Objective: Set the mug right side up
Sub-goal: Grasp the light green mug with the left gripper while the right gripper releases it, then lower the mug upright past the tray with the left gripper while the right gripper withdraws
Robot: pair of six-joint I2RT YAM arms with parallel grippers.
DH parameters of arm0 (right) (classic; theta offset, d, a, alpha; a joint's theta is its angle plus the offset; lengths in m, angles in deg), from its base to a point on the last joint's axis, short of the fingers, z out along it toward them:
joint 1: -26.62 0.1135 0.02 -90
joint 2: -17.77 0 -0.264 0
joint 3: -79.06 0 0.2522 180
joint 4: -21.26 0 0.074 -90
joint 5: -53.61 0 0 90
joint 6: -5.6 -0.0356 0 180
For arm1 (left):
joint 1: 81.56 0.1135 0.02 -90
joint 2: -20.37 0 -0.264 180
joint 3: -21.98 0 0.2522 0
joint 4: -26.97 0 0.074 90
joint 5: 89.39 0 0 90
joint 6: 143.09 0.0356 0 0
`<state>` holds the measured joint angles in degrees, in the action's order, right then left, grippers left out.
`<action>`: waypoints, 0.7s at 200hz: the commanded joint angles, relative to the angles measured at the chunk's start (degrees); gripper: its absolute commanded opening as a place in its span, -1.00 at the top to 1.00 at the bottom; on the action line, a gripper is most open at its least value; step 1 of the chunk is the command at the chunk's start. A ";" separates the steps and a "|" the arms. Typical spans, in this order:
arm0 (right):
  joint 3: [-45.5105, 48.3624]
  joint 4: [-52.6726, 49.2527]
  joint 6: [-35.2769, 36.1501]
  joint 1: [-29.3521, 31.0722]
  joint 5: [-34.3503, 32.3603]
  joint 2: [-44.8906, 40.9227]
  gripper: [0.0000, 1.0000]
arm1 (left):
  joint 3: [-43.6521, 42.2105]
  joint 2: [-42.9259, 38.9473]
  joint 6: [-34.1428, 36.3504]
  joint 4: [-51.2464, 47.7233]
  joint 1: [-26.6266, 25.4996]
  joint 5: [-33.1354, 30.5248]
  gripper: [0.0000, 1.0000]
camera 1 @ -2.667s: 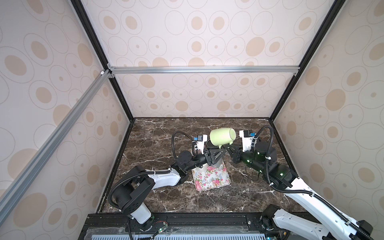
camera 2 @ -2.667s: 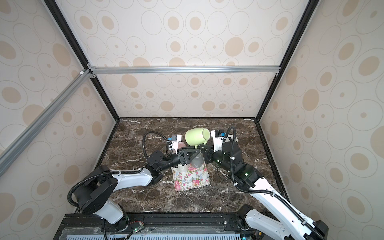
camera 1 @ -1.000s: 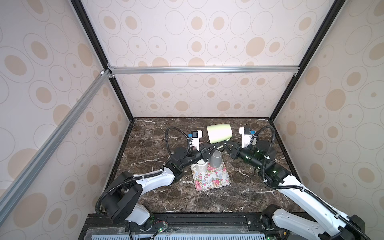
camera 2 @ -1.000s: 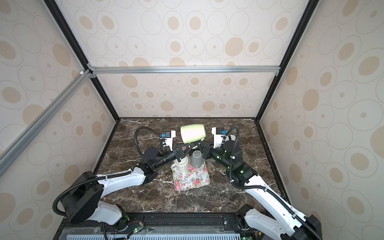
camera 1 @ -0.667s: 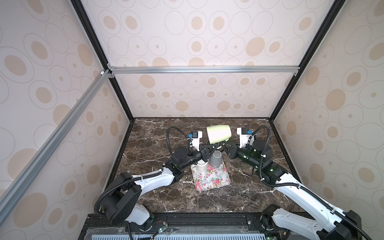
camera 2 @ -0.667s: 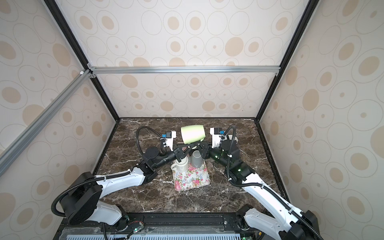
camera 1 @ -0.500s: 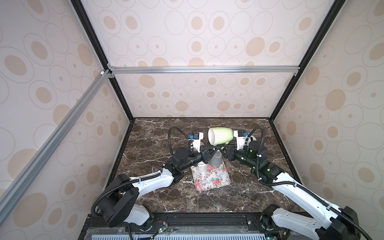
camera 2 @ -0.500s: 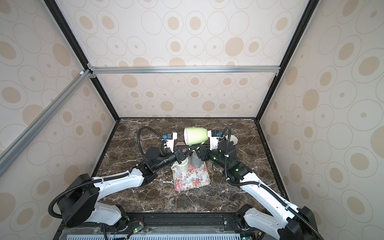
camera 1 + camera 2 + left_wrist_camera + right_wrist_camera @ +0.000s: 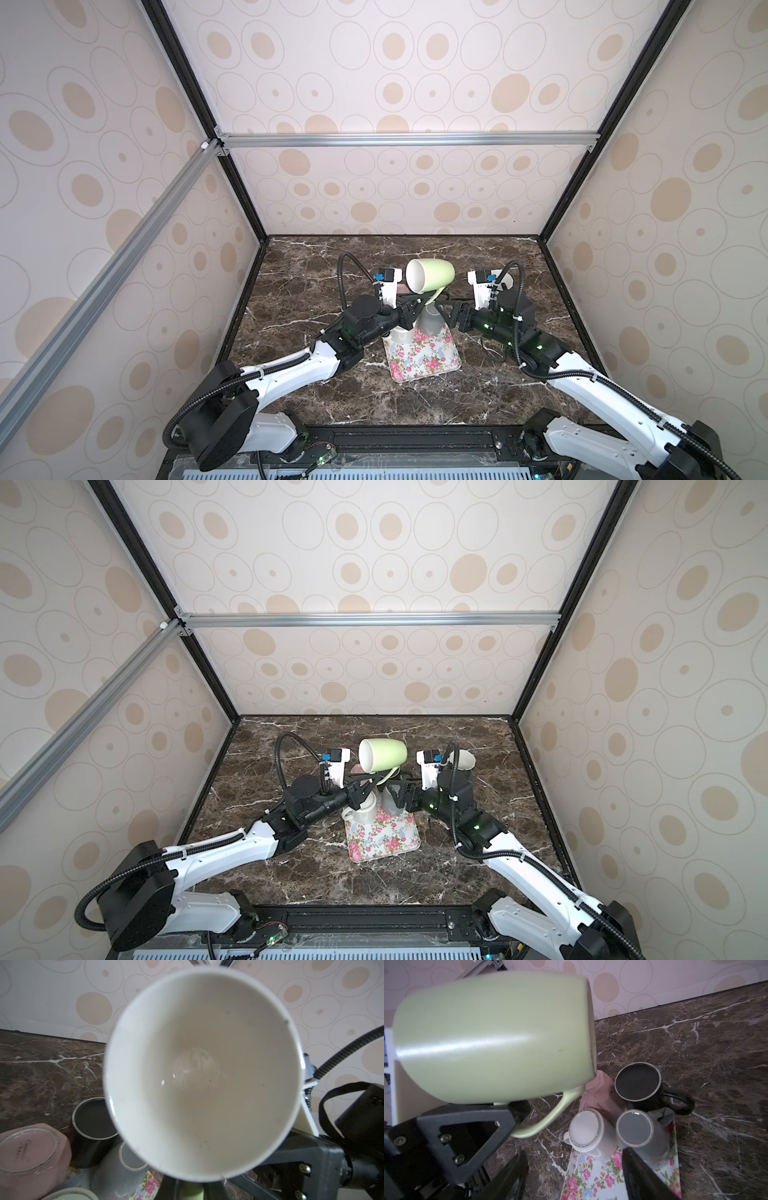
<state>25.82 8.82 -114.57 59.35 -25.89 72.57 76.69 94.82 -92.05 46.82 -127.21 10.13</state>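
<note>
A light green mug [image 9: 432, 275] [image 9: 384, 754] with a white inside hangs on its side above the table, mouth turned to the left. My left gripper [image 9: 424, 300] [image 9: 373, 782] is shut on its handle from below; the left wrist view looks straight into the mug's mouth [image 9: 201, 1074], with the green handle pinched at the frame's edge [image 9: 191, 1190]. In the right wrist view the mug [image 9: 492, 1036] fills one side, its handle in the left gripper's black fingers [image 9: 467, 1126]. My right gripper [image 9: 574, 1157] [image 9: 449, 313] stands open, empty, just right of the mug.
Below, a floral tray [image 9: 419, 365] [image 9: 591, 1180] carries several upside-down mugs: white [image 9: 586, 1131], grey [image 9: 636, 1131], black [image 9: 638, 1082] and pink [image 9: 600, 1093]. Another white mug [image 9: 500, 279] sits behind my right arm. Walls close the table on three sides.
My right gripper has opened, let go of the green mug and drawn back a little. The mug has passed to my left gripper, its mouth now showing toward the left.
</note>
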 commanded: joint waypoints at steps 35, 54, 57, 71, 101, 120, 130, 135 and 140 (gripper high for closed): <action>2.52 -4.17 2.65 0.31 -4.45 -4.54 -0.56 | 5.04 -5.16 5.25 -8.53 2.57 -9.28 1.00; 3.42 -4.84 2.13 0.32 -4.31 -5.55 -0.59 | 5.34 -6.39 6.70 -14.48 3.67 -13.99 1.00; 3.51 -5.10 2.17 0.34 -4.23 -5.74 -0.59 | 5.48 -6.56 6.97 -15.55 3.76 -14.69 1.00; 4.42 -5.71 2.05 0.36 -4.41 -6.55 -0.60 | 6.13 -7.25 7.71 -20.61 4.94 -17.21 1.00; 6.41 -6.65 1.90 0.36 -6.15 -8.35 -0.63 | 7.88 -8.01 8.57 -28.04 7.36 -20.94 1.00; 7.34 -7.03 2.04 0.32 -5.34 -9.74 -0.65 | 8.98 -7.73 9.08 -32.36 8.89 -24.50 1.00; 7.83 -7.34 2.26 0.33 -4.98 -10.60 -0.77 | 9.31 -7.78 9.24 -33.95 9.78 -25.87 1.00; 7.94 -7.82 2.39 0.36 -4.92 -11.10 -0.77 | 9.34 -7.83 9.17 -34.71 10.18 -26.47 1.00; 8.14 -8.37 2.41 0.36 -4.88 -11.66 -0.77 | 9.41 -7.92 9.17 -35.46 10.65 -26.98 1.00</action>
<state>32.97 2.15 -112.73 59.38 -30.69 63.48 81.69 89.16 -84.71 13.70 -118.57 -10.44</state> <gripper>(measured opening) 0.878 0.140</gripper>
